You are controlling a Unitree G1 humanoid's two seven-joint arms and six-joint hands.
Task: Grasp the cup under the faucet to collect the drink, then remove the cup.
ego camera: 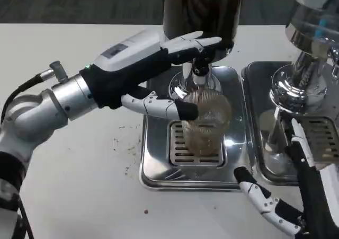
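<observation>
A white bench [69, 159], lightly speckled with dark crumbs, runs up to a strip of grey carpet at the top of the head view. On it stand two chrome drip trays side by side, each under its own dispenser. The ribbed clear cup [205, 121] stands upright on the slotted grate of the nearer drip tray [159, 170], directly below the faucet [197, 72] of the dark drink dispenser [201, 11], so anything poured should land inside it.

The left hand [153, 72] reaches in from the side, its upper fingers stretched toward the faucet lever and its thumb lying against the cup's near wall. The fingers are spread; whether they actually pinch the cup cannot be told. That posture looks meant to steady the cup while working the tap.

The right hand [280, 196] is moving, fingers apart and holding nothing, reaching over the second drip tray [265, 74] near its chrome dispenser [312, 32].
</observation>
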